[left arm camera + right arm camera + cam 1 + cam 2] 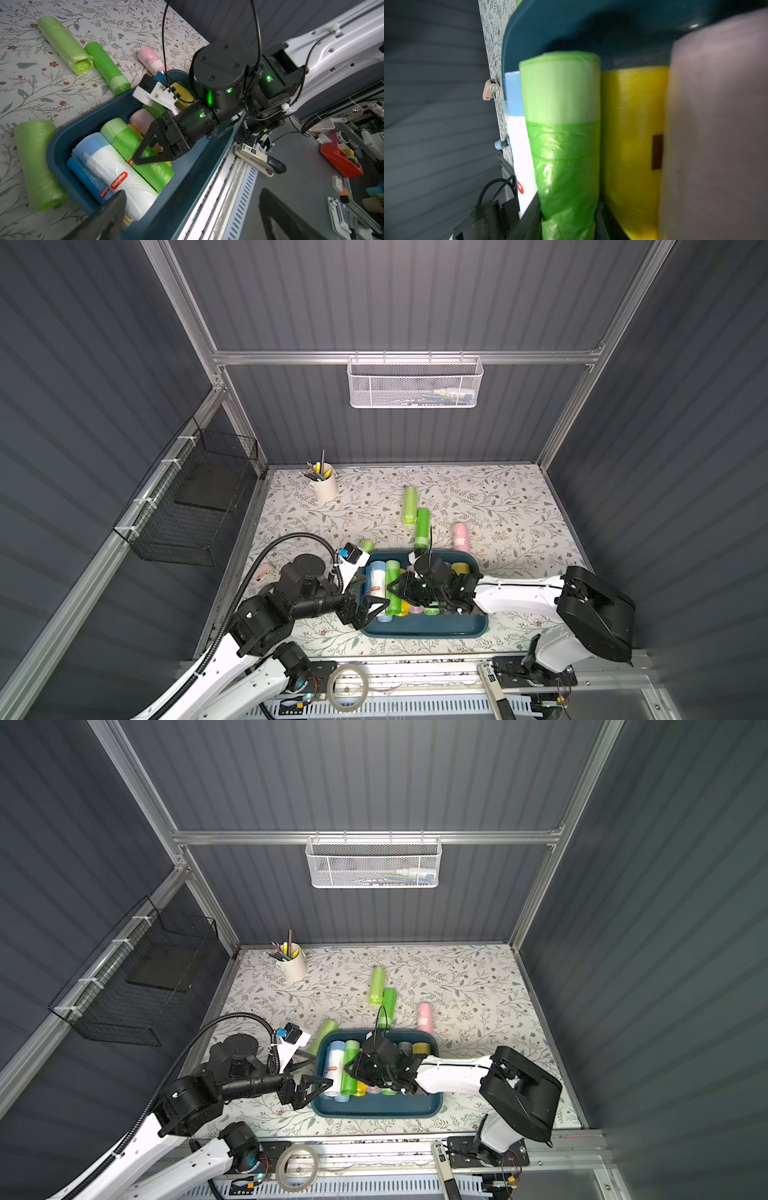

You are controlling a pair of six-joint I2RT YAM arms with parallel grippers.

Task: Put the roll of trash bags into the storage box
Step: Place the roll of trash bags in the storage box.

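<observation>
**Placement stage, close to completion.** The right end effector (391, 591) reaches into the storage box (424, 629) from 3 o'clock, opening around the green roll of trash bags (562, 135). That roll lies crosswise inside the box, flanked closely by a white-and-blue roll (379, 585) at its 9 o'clock side and a yellow roll (631, 135) at its 3 o'clock side. By judgement, only the rest of the letting go and the lift clear remain for this roll. The left end effector (322, 1068) hovers released over the box's 9 o'clock rim, jaws spread wide and holding nothing. Four more rolls rest on the floral worktop (519, 506) outside the box. A pale green roll (410, 505), a darker green roll (422, 526) and a pink roll (460, 537) lie toward 12 o'clock, and a corner roll (326, 1032) sits just beside the 11 o'clock corner. The boxed rolls sit packed side to side, so sideways travel looks blocked. A bare strip of box floor shows along the 6 o'clock wall. Straight up appears the clear exit, though the two end effectors stand near each other.
</observation>
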